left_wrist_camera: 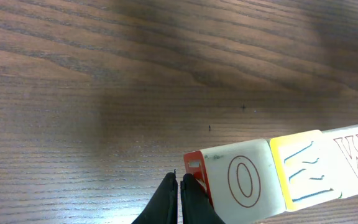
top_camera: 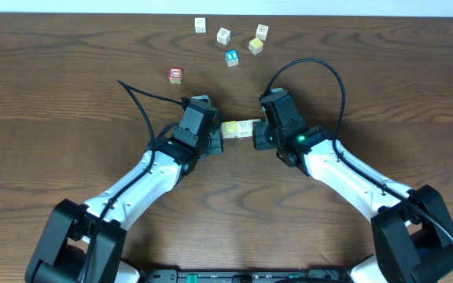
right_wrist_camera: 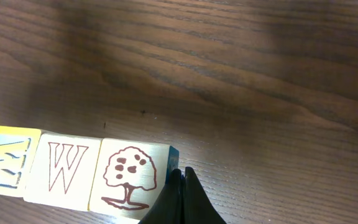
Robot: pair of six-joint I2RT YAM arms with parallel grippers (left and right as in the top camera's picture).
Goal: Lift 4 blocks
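Observation:
Four blocks (top_camera: 240, 127) form a straight row, squeezed end to end between my two grippers at mid-table. The left gripper (top_camera: 219, 132) (left_wrist_camera: 179, 180) is shut, its fingertips pressed against the red side of the O block (left_wrist_camera: 244, 180). Beside that come a yellow-edged block (left_wrist_camera: 303, 171) (right_wrist_camera: 5, 158) and a W block (left_wrist_camera: 356, 155) (right_wrist_camera: 64, 168). The tree block (right_wrist_camera: 129, 177) ends the row, and the shut right gripper (top_camera: 258, 130) (right_wrist_camera: 182, 174) pushes on its blue side. The row is held up off the table.
Loose cubes lie at the table's far side: three white ones (top_camera: 200, 25) (top_camera: 223, 35) (top_camera: 262, 31), a yellow one (top_camera: 255, 45), a blue-faced one (top_camera: 232, 57) and a red-faced one (top_camera: 175, 75). Black cables loop above both arms.

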